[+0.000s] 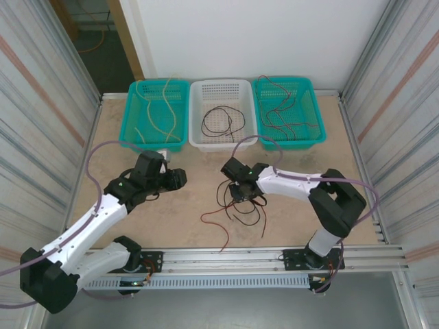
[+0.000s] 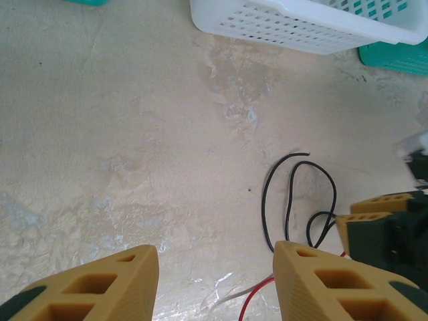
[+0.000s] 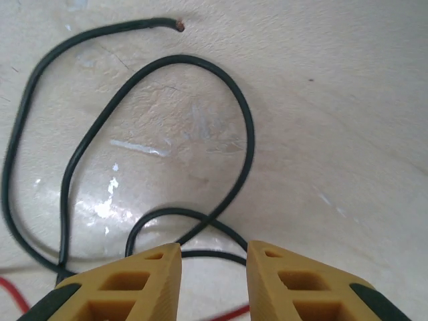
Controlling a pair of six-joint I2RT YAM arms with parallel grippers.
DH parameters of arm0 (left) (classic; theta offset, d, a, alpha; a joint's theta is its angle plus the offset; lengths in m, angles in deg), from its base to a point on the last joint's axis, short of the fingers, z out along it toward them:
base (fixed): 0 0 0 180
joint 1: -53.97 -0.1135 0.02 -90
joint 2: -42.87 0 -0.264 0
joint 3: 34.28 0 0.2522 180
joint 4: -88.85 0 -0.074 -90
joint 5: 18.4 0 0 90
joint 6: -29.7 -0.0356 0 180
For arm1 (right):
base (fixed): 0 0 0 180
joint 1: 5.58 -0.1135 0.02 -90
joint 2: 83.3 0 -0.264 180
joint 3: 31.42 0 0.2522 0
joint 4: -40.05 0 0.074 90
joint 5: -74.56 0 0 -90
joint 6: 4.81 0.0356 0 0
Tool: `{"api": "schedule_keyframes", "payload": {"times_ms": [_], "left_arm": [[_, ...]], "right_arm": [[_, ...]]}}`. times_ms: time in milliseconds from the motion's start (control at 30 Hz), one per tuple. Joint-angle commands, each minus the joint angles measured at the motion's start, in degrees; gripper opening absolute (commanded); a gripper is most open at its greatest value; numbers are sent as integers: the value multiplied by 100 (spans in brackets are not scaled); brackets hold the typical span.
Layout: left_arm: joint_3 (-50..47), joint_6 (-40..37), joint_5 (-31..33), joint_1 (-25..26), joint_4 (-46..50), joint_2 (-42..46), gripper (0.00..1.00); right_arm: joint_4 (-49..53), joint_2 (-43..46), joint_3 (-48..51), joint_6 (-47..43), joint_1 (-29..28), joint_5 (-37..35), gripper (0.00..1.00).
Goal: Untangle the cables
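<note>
Black cable (image 3: 249, 134) in loops on beige tabletop (image 3: 348, 100), just ahead of right gripper (image 3: 214, 253) jaws.

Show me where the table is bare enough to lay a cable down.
Bare table lies between the left arm and the tangle, in the strip in front of the white basket, and between the right teal basket and the right arm. Crowded: under the right gripper, where black and red cables loop.

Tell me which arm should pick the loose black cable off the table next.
Right. The right pincer hangs directly over the black cable, jaws apart; the left pincer is open above the table beside it.
</note>
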Motion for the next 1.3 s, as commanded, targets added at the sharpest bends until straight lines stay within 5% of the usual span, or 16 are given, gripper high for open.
{"api": "schedule_keyframes", "payload": {"times_ms": [0,400,567,767,1267], "left_arm": [[157,-62,-95,24,-142,-106,50],[332,-248,-20,20,82,-32,51],[391,-289,3,15,92,-31,51],[453,-439,-337,13,-386,-74,57],[1526,-979,-2097,197,-2053,-699,71]], "right_arm": [[7,247,-64,226,37,-129,35],[-721,-863,-351,275,498,283,33],[-709,-951,-426,250,538,212,17],[-276,-162,-667,-84,453,-5,1],[192,1890,-2114,-1733,-207,-254,0]]}}
